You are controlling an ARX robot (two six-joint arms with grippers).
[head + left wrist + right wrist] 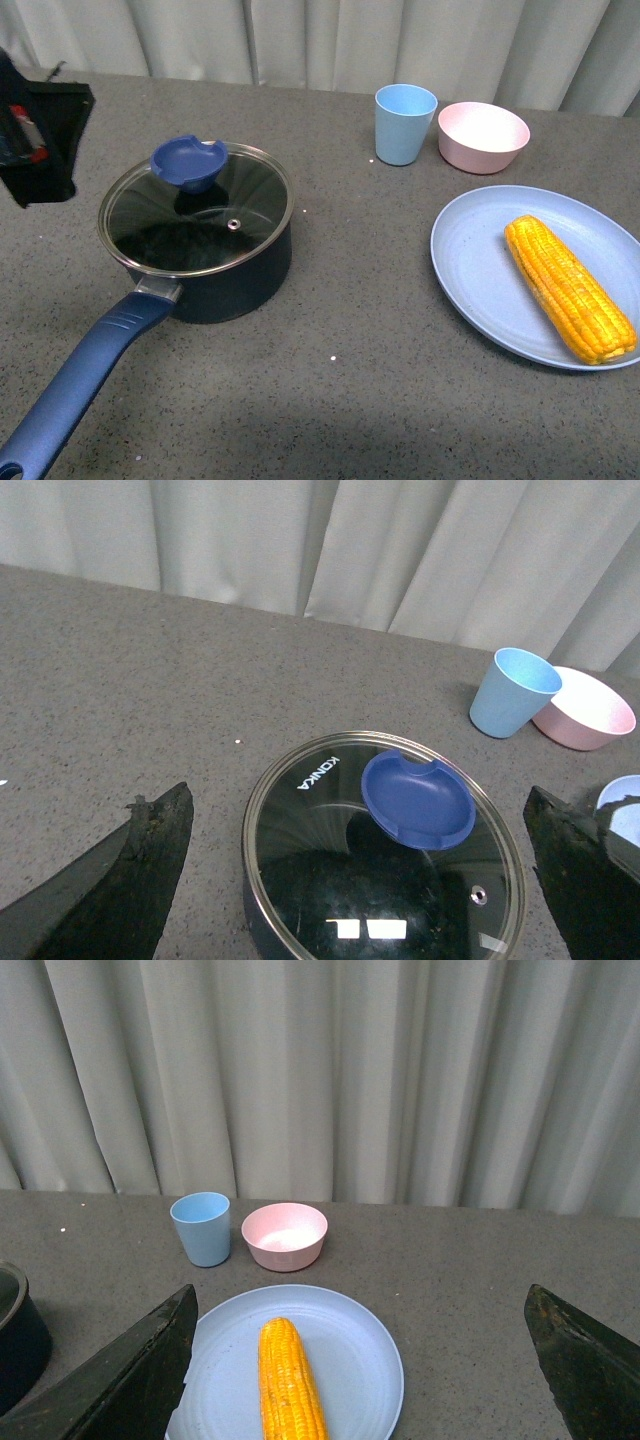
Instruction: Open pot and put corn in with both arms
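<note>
A: Pot status?
B: Pot (pixel 232 283) sits on the desk (pixel 340 410) at 9 o'clock in the front view. The glass lid (pixel 215 225) is on, with the blue knob (pixel 188 163) on top. The handle (pixel 85 375) runs out toward 7 o'clock.
A: Corn?
B: Corn (pixel 568 288) lies on the blue plate (pixel 470 270) at 3 o'clock, well apart from the pot. Its long axis runs from 11 to 5.
A: Pincers?
B: Left pincer (pixel 357 792) is spread wide and holds nothing. It hangs short of the lid, with one finger (pixel 125 875) showing on each side. The left arm (pixel 40 140) sits at 10 o'clock of the pot. Right pincer (pixel 360 1290) is also wide and empty. Its camera faces the plate and corn.
A: Anything else?
B: A blue cup (pixel 404 122) and a pink bowl (pixel 483 135) stand just beside each other at 1 o'clock, behind the plate.
</note>
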